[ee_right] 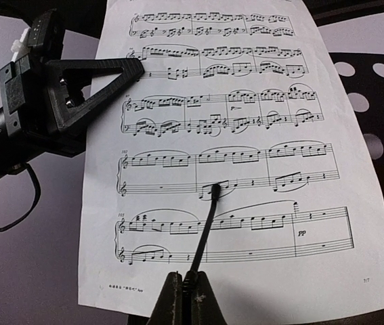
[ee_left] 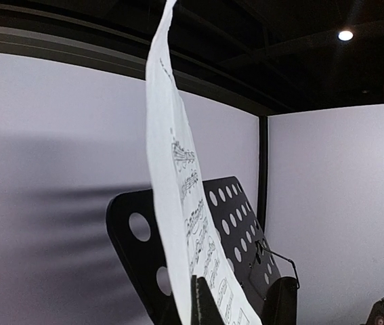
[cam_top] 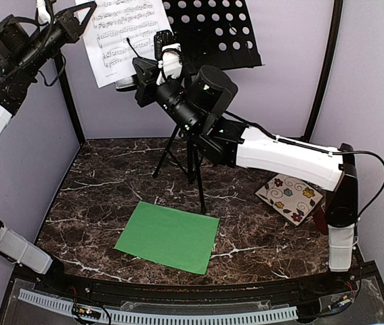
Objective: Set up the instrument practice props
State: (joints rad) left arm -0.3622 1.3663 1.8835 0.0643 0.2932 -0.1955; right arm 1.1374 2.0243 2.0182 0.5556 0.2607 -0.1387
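The black perforated music stand point(cam_top: 212, 30) stands on tripod legs at the back of the table. My left gripper point(cam_top: 87, 10) is shut on the upper left edge of the white music sheet point(cam_top: 120, 34) and holds it up against the stand's left part. In the left wrist view the sheet point(ee_left: 178, 176) runs edge-on up from my gripper point(ee_left: 198, 308), with the stand point(ee_left: 246, 230) behind it. My right gripper point(ee_right: 186, 294) is shut on the stand's thin black wire page holder point(ee_right: 205, 223), which lies across the sheet point(ee_right: 246, 135). The green sheet point(cam_top: 168, 237) lies flat on the table. The metronome is out of view.
A square floral plate point(cam_top: 290, 196) lies at the right, partly under my right arm. The dark marble table point(cam_top: 97, 189) is walled by pale purple panels with black corner posts. The stand's tripod legs point(cam_top: 192, 162) spread just behind the green sheet.
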